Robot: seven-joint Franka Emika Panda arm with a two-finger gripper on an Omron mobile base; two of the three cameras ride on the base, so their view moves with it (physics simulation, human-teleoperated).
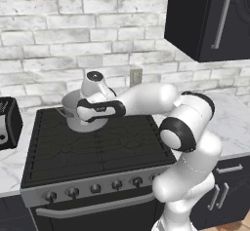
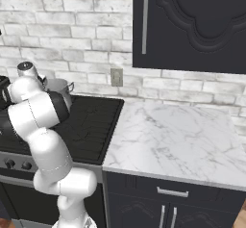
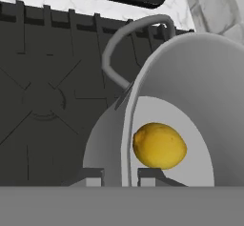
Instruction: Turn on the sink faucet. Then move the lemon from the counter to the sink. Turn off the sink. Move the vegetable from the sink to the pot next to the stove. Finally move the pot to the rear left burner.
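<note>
- Your fingers (image 3: 120,176) are pinched on the rim of the pot (image 3: 181,101), one tip outside the wall and one inside, so you have the pot by its near edge.
- The lemon (image 3: 159,145) lies on the pot's floor, just beyond the inner fingertip and apart from it. By the look of it, the move of the vegetable into the pot is done.
- In the left base view the pot (image 1: 73,109) is at the rear left of the stove (image 1: 93,144), with the hand over it. Whether it rests flat on the grate or hangs slightly above it, you cannot tell from these pictures.
- The right base view agrees: the pot (image 2: 58,86) is at the back of the black cooktop, close to the brick wall, and the marble tabletop (image 2: 178,140) lies well to the side.
- One loop handle (image 3: 125,39) arches over the grate bars on the far side of the rim.
- Judging from this, the faucet steps and the lemon moves are behind you; what remains is to settle the pot squarely on the rear left burner and let go.
</note>
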